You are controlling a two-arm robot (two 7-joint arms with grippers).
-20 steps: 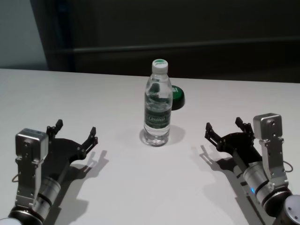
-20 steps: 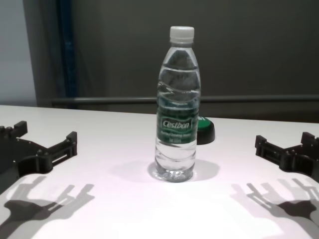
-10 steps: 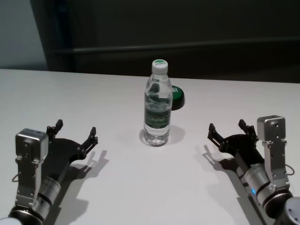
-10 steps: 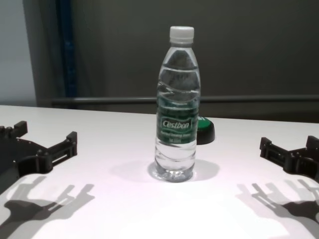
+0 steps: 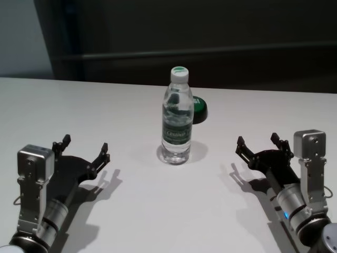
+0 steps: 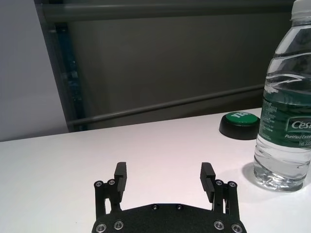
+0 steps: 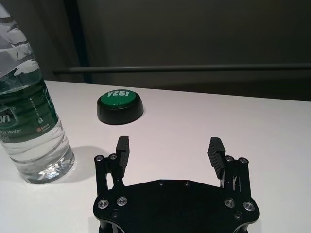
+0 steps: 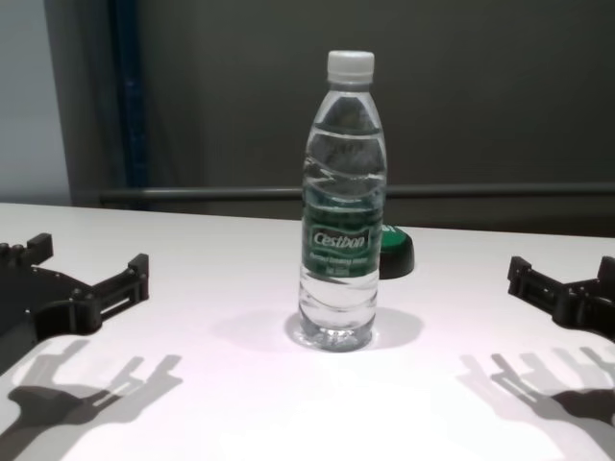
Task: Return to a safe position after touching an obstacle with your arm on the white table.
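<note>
Nearest, the left gripper (image 5: 84,148) hovers low over the white table (image 5: 168,211) with its fingers spread wide and nothing between them; the right gripper (image 5: 263,145) does likewise opposite, having moved outward over the last second, while the left is unchanged. Between them, well clear of both, the water bottle (image 5: 176,117) stands upright, capped and nearly full. Just behind it sits a green button (image 5: 199,108).
</note>
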